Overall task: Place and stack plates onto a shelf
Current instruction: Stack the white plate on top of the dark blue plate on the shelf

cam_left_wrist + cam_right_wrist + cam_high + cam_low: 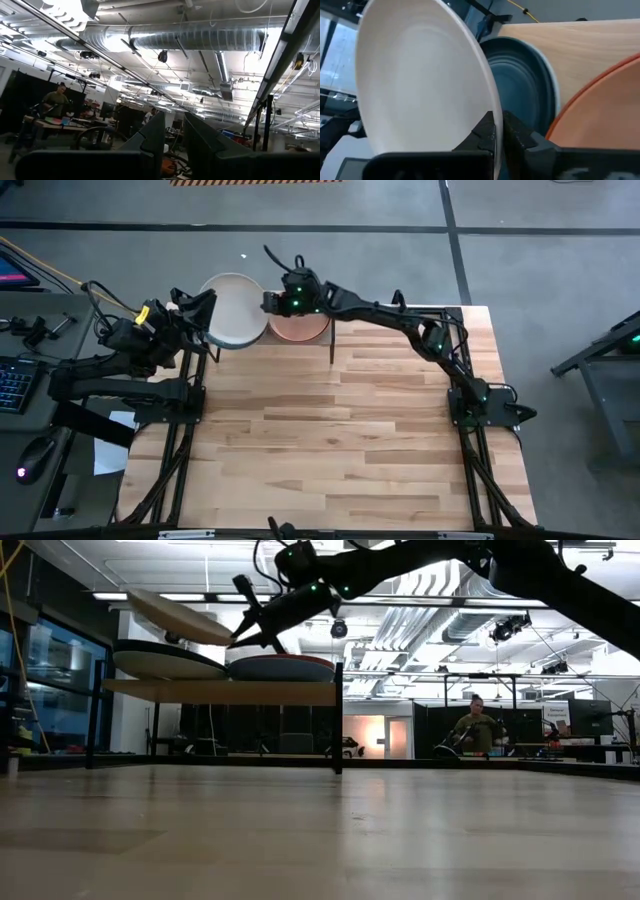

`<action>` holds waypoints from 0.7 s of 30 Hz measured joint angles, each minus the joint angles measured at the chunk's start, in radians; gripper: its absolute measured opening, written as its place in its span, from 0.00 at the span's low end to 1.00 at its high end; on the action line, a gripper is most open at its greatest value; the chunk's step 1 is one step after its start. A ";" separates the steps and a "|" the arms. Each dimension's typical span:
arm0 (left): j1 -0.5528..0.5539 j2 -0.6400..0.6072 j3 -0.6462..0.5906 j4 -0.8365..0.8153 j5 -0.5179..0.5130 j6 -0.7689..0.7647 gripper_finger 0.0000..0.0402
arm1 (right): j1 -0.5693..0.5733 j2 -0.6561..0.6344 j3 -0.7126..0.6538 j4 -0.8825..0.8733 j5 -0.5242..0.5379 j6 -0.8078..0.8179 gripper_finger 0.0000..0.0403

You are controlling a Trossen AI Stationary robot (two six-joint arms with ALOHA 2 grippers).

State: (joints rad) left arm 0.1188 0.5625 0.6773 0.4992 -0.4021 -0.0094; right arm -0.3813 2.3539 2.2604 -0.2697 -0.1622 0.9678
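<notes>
Reaching across the far edge of the worktop (340, 440): right gripper (268, 302), fingers (490, 131) closed tight on the rim of the cream plate (233, 310). Held tilted in the air, as seen in the low view, above the left end of the shelf (225, 691) and clear of the stack below it. On that left end of the shelf, a stack with a dark teal plate (517, 90) on top and a paler plate edge just under it; the plates beneath cannot be told apart. On the right end of the shelf, just beside that stack, the salmon-orange plate (300, 328) lying flat, with another plate edge under it showing in the low view. Drawn back at the left side of the worktop, off its edge: left gripper (190, 305), pointing up toward the ceiling, fingers (155, 135) slightly apart with a narrow gap between them and nothing held. Beyond the worktop, in the room behind, a person (477, 730) at a far bench.
</notes>
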 joint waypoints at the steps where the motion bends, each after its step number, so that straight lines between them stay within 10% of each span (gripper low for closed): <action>1: 0.000 0.000 0.000 0.000 -0.003 0.004 0.15 | 0.001 0.000 0.000 0.005 0.000 -0.003 0.01; 14: 0.000 0.000 0.000 -0.002 -0.006 0.028 0.15 | -0.007 -0.003 0.001 0.004 -0.037 -0.168 0.46; 21: 0.000 0.000 0.000 -0.008 -0.037 0.059 0.15 | -0.036 -0.011 0.098 -0.164 -0.130 -0.390 0.54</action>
State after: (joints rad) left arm 0.1188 0.5629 0.6769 0.4912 -0.4395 0.0498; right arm -0.4176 2.3433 2.3585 -0.4335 -0.2927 0.5774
